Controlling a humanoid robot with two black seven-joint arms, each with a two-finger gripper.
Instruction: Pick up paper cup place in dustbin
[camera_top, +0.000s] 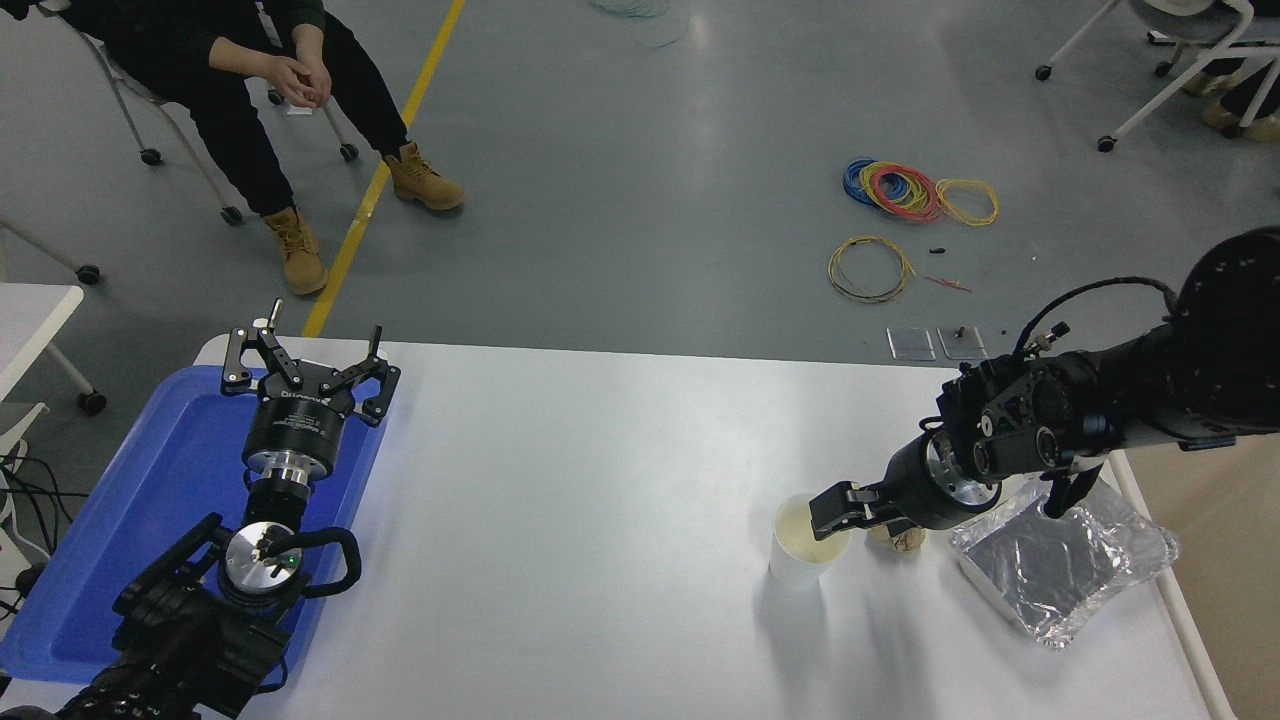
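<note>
The white paper cup (798, 560) stands upright on the table right of the middle, its cream inside showing. My right gripper (832, 510) reaches in low from the right and is open, its fingertips at the cup's right rim and partly covering it. The dustbin (1225, 540), cream-rimmed and beige inside, sits at the table's right edge, cut off by the picture. My left gripper (308, 352) is parked open over the blue tray at the lower left.
A crumpled tan paper ball (908, 543) lies just right of the cup, mostly hidden under my right wrist. A crinkled foil tray (1060, 565) lies between it and the dustbin. The blue tray (140, 500) fills the left edge. A person (250, 70) sits beyond the table's far left.
</note>
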